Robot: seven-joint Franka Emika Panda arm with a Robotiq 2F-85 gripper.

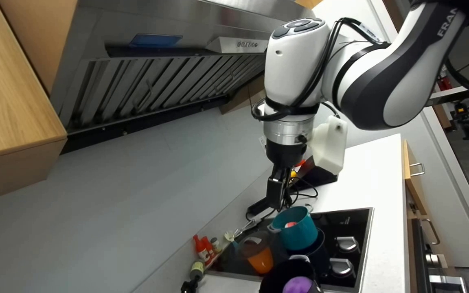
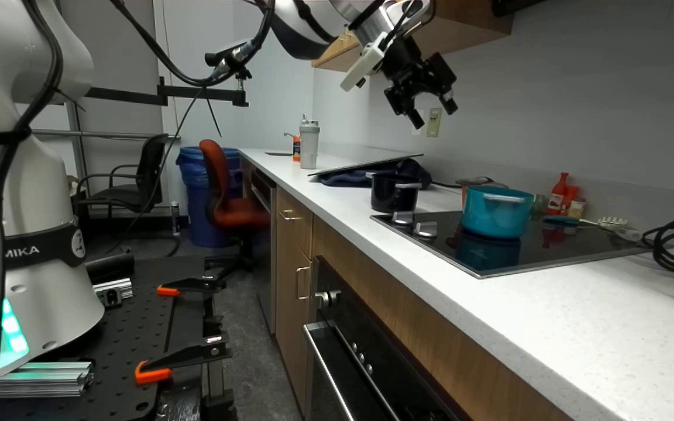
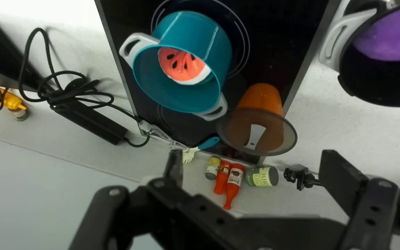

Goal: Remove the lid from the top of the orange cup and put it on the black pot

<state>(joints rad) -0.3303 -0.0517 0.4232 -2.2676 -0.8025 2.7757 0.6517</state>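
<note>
A smoky see-through lid (image 3: 229, 126) with a grey handle (image 3: 255, 135) rests on top of the orange cup (image 3: 262, 95), which stands on the cooktop. In an exterior view the teal pot hides most of the cup, and the lid (image 2: 480, 181) shows behind it. The black pot (image 3: 377, 85), with something purple (image 3: 394, 36) inside, stands on the counter beside the cooktop; it also shows in an exterior view (image 2: 394, 193). High above them hangs my gripper (image 2: 433, 114), its fingers wide apart and nothing between them. It is apart from lid, cup and pots.
A teal pot (image 3: 221, 45) holding a watermelon slice (image 3: 182, 66) stands close to the cup. Red bottles (image 3: 234, 182), jars (image 3: 262, 176) and utensils (image 3: 208, 143) lie along the wall side. Cables (image 3: 78, 92) lie past the cooktop. The range hood (image 1: 157, 81) overhangs the arm's side.
</note>
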